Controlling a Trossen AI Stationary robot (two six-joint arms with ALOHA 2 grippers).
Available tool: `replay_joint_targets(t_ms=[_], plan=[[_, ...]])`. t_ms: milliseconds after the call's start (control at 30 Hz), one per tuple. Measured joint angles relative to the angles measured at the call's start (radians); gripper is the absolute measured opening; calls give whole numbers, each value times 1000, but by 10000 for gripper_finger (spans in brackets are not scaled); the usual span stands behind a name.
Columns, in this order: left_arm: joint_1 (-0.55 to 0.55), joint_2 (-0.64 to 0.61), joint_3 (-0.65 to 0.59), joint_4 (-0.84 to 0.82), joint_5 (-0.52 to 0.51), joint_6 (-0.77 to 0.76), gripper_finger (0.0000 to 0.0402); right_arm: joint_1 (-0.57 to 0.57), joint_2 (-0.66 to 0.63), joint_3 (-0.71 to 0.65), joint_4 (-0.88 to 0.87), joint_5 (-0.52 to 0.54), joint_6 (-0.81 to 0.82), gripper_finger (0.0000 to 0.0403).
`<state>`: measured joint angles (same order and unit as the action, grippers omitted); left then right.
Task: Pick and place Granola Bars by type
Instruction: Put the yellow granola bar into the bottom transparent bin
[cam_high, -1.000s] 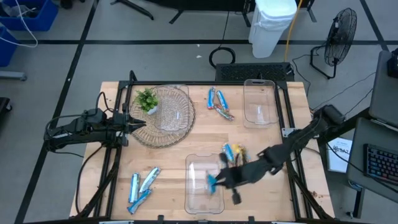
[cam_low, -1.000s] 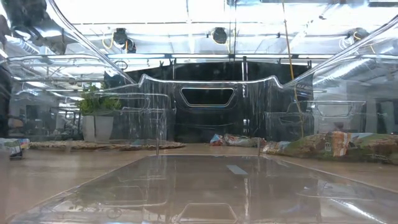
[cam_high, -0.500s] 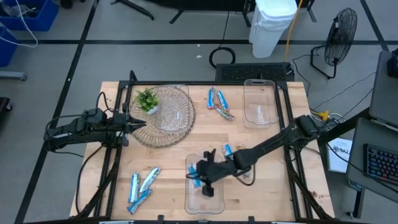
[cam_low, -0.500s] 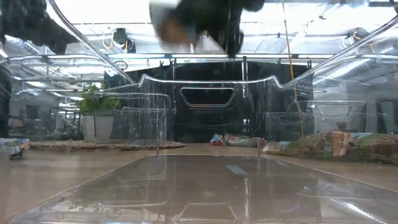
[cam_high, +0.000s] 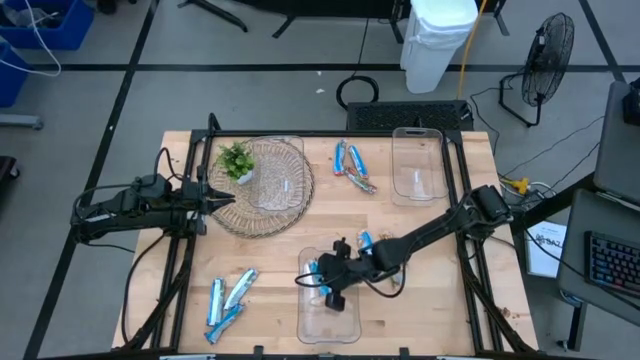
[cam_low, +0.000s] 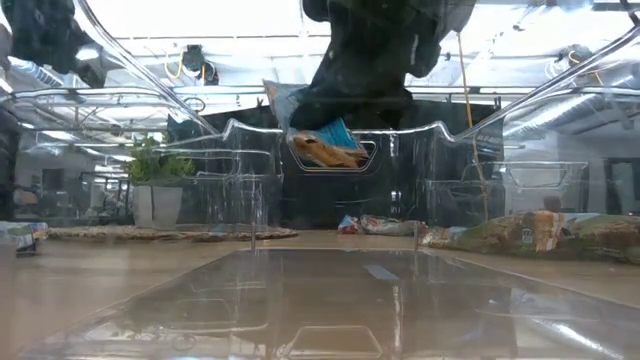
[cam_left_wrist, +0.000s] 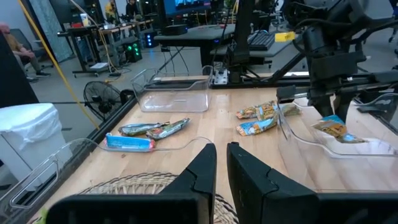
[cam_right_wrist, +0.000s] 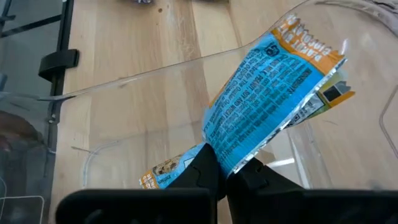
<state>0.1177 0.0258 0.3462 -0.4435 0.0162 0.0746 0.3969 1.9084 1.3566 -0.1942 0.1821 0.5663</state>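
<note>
High view: the right gripper (cam_high: 322, 280), jaws clamped on a blue granola bar (cam_high: 318, 270), has come down lower above the clear bin (cam_high: 330, 322); the left gripper (cam_high: 222, 198) waits at the wicker tray (cam_high: 290, 205), jaws nearly together, empty. Low view: the bar (cam_low: 322, 145) now hangs over the bin. Right wrist view: the wrapper (cam_right_wrist: 267, 109) is pinched above the bin floor, so release seems the likely next step.

The near bin's (cam_high: 330, 318) clear walls fence its floor, open only from above; bare wood lies between it and the loose bars (cam_high: 227, 297); right arm (cam_high: 430, 235) spans the right side.
</note>
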Motion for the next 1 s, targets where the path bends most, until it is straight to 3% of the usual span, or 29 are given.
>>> replay_joint_targets(t_ms=[400, 533, 667, 1000], plan=[[0, 0, 0, 0, 0, -2, 47, -5, 0, -15, 33, -4, -22, 11], [0, 0, 0, 0, 0, -2, 47, -3, 0, -15, 77, -70, -67, 26], [0, 0, 0, 0, 0, -2, 47, -2, 0, -15, 127, -135, -80, 55], [0, 0, 0, 0, 0, -2, 47, 4, 0, -15, 151, -134, -81, 161]])
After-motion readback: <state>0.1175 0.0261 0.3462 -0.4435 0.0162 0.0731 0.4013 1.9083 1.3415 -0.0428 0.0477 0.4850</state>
